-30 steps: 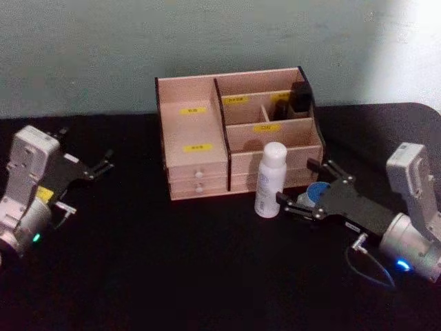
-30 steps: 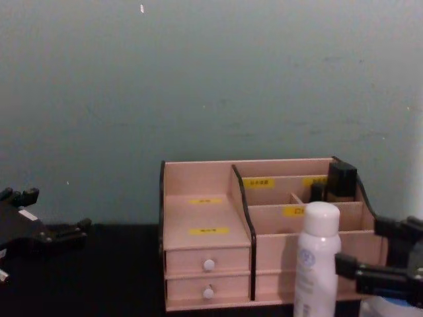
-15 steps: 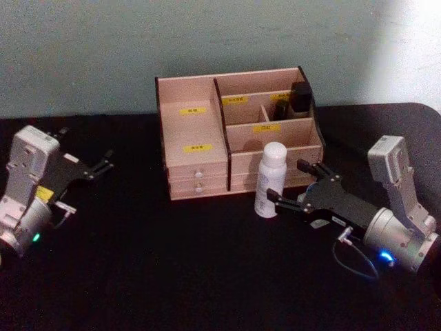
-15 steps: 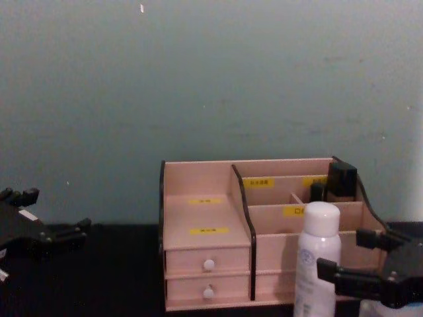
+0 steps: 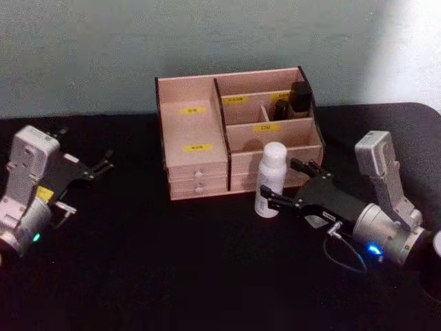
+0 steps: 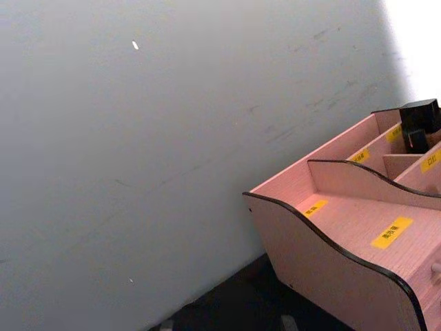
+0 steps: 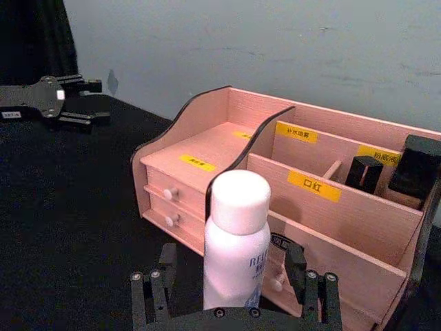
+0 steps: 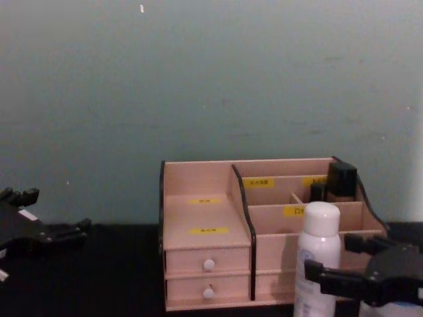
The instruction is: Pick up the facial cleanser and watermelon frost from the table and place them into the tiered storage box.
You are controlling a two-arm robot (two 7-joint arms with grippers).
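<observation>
The facial cleanser, a tall white bottle with a rounded cap, stands upright on the black table just in front of the tiered storage box. My right gripper is open, one finger on each side of the bottle near its lower half. In the right wrist view the bottle rises between the two spread fingers with gaps on both sides. From the chest, the bottle stands before the box with the right gripper around it. The watermelon frost is hidden. My left gripper rests open at the far left.
Small dark bottles stand in the box's back right compartment. A grey-green wall rises close behind the box. Two drawers with white knobs face me. The left wrist view looks along the box's side panel.
My right gripper has slid left and forward toward the bottle, so its open fingers now flank it. It now covers the blue-lidded jar seen earlier. The left arm stayed put.
</observation>
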